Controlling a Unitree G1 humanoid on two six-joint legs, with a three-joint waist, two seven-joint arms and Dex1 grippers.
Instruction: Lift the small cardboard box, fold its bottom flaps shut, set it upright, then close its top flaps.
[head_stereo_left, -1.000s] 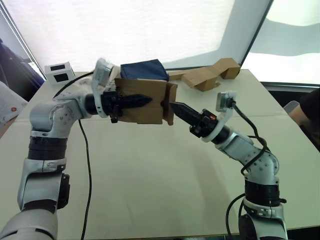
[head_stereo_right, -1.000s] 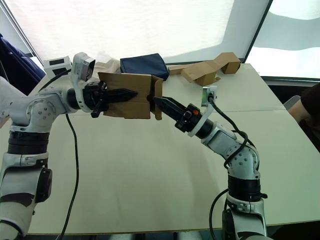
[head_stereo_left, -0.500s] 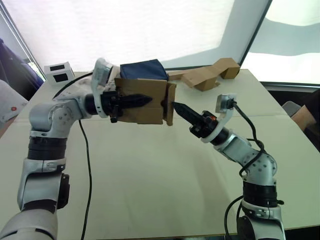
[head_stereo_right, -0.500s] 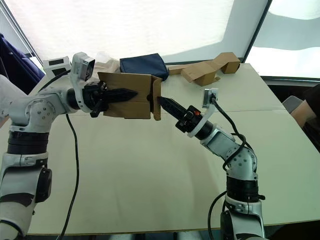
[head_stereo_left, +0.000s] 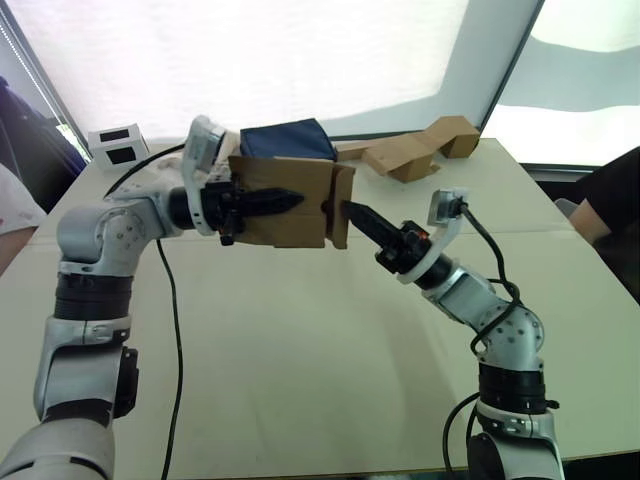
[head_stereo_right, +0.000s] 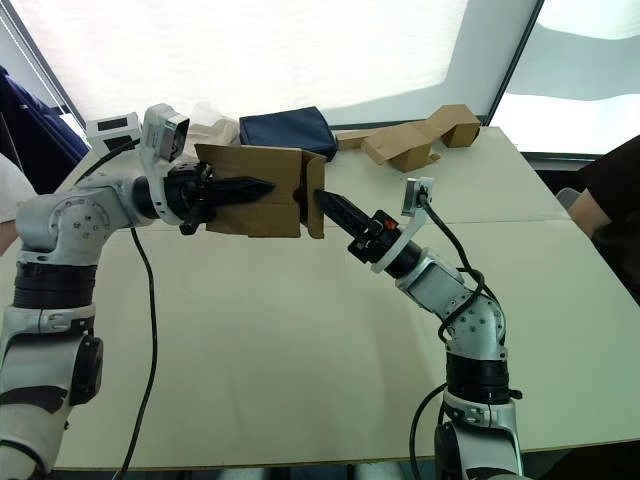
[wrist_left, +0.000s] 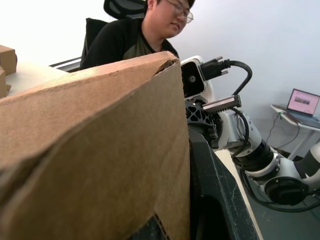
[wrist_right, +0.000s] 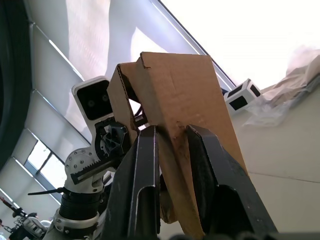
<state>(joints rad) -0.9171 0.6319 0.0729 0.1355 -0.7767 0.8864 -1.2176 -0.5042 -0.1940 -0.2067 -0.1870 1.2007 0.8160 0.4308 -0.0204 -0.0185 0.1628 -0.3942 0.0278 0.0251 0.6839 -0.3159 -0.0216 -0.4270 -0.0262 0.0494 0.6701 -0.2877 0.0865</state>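
Note:
The small cardboard box (head_stereo_left: 285, 205) hangs on its side above the table, plain brown, its open ends facing left and right. My left gripper (head_stereo_left: 292, 199) is shut on the box's near wall, with one black finger (wrist_left: 215, 190) lying along the cardboard. My right gripper (head_stereo_left: 350, 210) meets the box's right end, where a short flap (head_stereo_left: 341, 205) stands out from the wall. In the right wrist view that flap (wrist_right: 175, 150) runs between the two fingers (wrist_right: 145, 175), which are closed in on it. I cannot tell whether this end is the bottom or the top.
At the back of the table (head_stereo_left: 300, 340) are a navy blue bag (head_stereo_left: 288, 140), bent brown cardboard pieces (head_stereo_left: 420, 145) and a white box with black panels (head_stereo_left: 120, 143). One person (head_stereo_left: 610, 200) sits at the table's right edge and another (head_stereo_left: 15, 215) at its left.
My right gripper has edged slightly left onto the flap, and that arm's elbow has shifted. The box and left arm have stayed still. The person on the right has leaned into view.

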